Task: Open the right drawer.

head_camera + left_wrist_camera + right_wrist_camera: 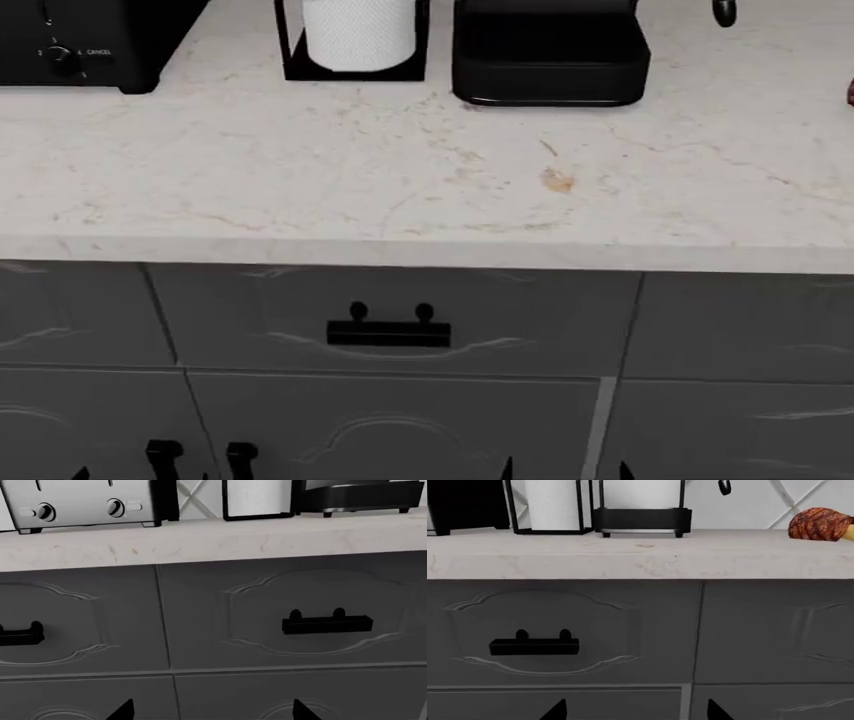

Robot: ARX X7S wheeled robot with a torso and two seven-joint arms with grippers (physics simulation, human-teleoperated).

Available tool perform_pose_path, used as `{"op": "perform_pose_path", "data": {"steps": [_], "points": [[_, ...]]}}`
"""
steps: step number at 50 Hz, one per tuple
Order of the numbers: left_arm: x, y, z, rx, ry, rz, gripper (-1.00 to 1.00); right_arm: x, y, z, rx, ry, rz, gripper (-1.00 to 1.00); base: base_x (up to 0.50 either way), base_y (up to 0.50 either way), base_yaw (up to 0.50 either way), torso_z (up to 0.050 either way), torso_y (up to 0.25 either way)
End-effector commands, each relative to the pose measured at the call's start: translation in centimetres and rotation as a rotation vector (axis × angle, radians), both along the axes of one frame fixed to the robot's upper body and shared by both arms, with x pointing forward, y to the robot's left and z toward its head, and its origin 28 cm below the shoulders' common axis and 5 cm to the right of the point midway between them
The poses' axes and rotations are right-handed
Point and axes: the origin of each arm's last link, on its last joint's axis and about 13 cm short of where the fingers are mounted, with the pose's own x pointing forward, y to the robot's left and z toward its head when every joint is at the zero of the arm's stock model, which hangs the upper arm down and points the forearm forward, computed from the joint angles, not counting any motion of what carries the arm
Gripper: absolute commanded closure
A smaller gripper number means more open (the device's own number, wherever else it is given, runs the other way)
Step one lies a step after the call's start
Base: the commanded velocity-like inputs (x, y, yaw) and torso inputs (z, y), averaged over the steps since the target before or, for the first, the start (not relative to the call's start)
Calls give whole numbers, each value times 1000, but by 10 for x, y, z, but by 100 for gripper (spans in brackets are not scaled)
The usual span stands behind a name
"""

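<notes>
- My left gripper (213, 711) shows only two black wedge-shaped fingertips (123, 711), spread wide with nothing between them.
- My right gripper (635, 711) is the same: two black pointed tips, set well apart and holding nothing.
- Both grippers hang short of the cabinet fronts, touching nothing.
- The right drawer (534, 320) sits off to my right, only partly in view, just under the counter edge. It is shut, its face flush with the fronts beside it.
- Its front is wide, shallow and dark grey, with a raised curvy frame picked out in pale streaks.
- The handle (387, 333) of the drawer straight ahead is a flat black bar on two round-topped posts, set in the middle of the front.
- A narrower drawer (80, 620) lies just to its left, with a like black handle.
- More grey fronts (400, 430) stack below, with the same pale scrollwork.
- The counter (400, 180) is pale, matte, veined stone with a thick square edge.
- At its far side stand a boxy toaster (80, 502) with round knobs, a white paper roll (358, 30) in a black wire holder, and a black appliance (550, 55).
- Far right lies a brown, ridged piece of roast meat (819, 524).
</notes>
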Motion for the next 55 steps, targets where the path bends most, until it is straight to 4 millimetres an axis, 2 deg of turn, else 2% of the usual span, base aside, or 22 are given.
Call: {"op": "perform_pose_path", "data": {"steps": [1,24,25,27,30,31,32,33,35,37,46,49,51,55], "points": [[3,0,4,-19,-16,-4,-100,1,0,1,1,3,6,-100,0,-223,0,0,0],[3,0,5,-20,-15,0,-100,0,1,3,0,10,12,-100,0,-204,0,0,0],[4,0,6,-19,-16,-1,-100,1,1,1,-1,10,13,-100,0,-203,0,0,0],[-1,-9,28,-21,-13,-1,-100,0,0,-6,0,10,12,-100,0,-201,0,0,0],[3,-6,33,-42,-3,-2,-100,1,0,-7,0,10,11,-100,0,-199,0,0,0],[4,-5,35,-43,-3,-2,-100,1,1,1,0,10,12,-100,0,-195,0,0,0],[4,-4,37,-43,-4,-2,-100,1,0,-6,0,10,12,-100,0,-199,0,0,0],[5,-3,39,-43,-4,-2,-100,1,1,2,1,9,11,-100,0,-191,0,0,0],[6,-2,40,-43,-5,-3,-100,1,0,-4,0,9,12,-100,0,-201,0,0,0],[5,-2,40,-44,-5,-3,-100,1,0,2,0,8,11,-100,0,-199,0,0,0],[6,-3,40,-43,-7,-3,-100,1,1,3,-2,7,13,-100,0,-201,0,0,0],[6,-3,40,-42,-8,-3,-100,0,1,-5,-3,8,14,-100,0,-201,0,0,0],[6,-3,41,-42,-8,-4,-100,1,1,4,-2,8,13,-100,0,-199,0,0,0],[6,-3,41,-43,-8,-3,-100,1,1,3,-3,8,14,-100,0,-201,0,0,0]]}}
